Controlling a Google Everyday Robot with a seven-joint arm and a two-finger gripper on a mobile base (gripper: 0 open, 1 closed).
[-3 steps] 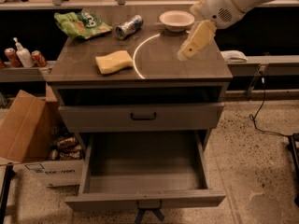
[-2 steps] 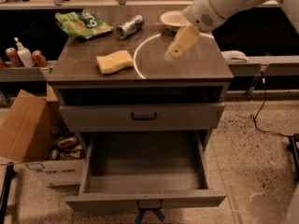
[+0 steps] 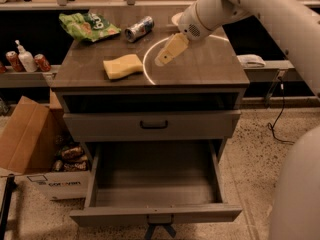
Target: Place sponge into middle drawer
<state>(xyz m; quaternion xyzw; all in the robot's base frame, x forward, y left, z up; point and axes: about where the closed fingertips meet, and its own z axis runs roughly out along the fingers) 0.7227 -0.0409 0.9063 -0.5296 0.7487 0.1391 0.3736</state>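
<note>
The pale yellow sponge (image 3: 121, 65) lies on the cabinet top (image 3: 210, 69), left of centre, with its narrower end pointing right. My gripper (image 3: 163, 60), with cream-yellow fingers, hangs from the white arm just above the top, a short way to the right of the sponge and apart from it. It holds nothing. The middle drawer (image 3: 155, 211), a wide grey box, stands pulled out below, and its plain grey inside shows. Above it is a shut drawer front with a black bar handle (image 3: 154, 125).
A green snack bag (image 3: 88, 25) and a tipped drink can (image 3: 139, 28) lie at the back of the top. A white bowl (image 3: 176, 18) sits behind the arm. A cardboard box (image 3: 30, 144) stands on the floor at the left. Cans and a bottle (image 3: 25, 59) stand on a side shelf.
My gripper has moved left and slightly forward across the top, from near the bowl at the right toward the sponge. The sponge and the drawer have not moved.
</note>
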